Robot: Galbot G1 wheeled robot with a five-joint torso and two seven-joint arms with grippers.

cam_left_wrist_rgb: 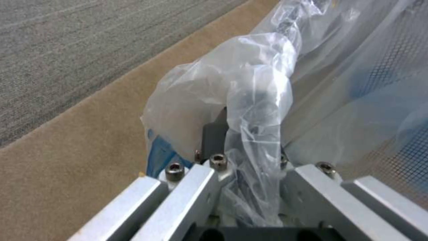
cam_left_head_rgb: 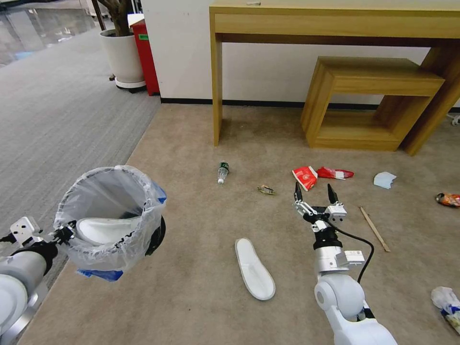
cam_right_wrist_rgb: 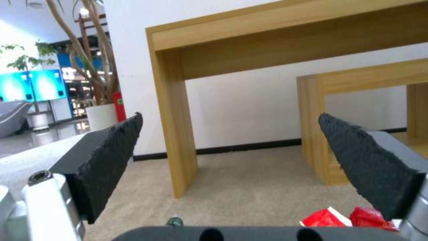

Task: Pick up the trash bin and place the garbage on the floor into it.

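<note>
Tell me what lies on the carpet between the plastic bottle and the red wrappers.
In the head view, one small crumpled scrap lies between the plastic bottle and the red wrappers; the rest is bare carpet.

One slipper in trash bin, another slipper right.

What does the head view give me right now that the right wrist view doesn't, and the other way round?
Head view alone: the left end effector gripping the rim of the trash bin, held above the floor, one white slipper inside, the other slipper lying on the carpet, plus the wooden stick and orange can.

Right wrist view alone: the textured pads close up, spread wide.

Shared: the open right end effector, the red wrappers, the small bottle and the wooden desk.
</note>
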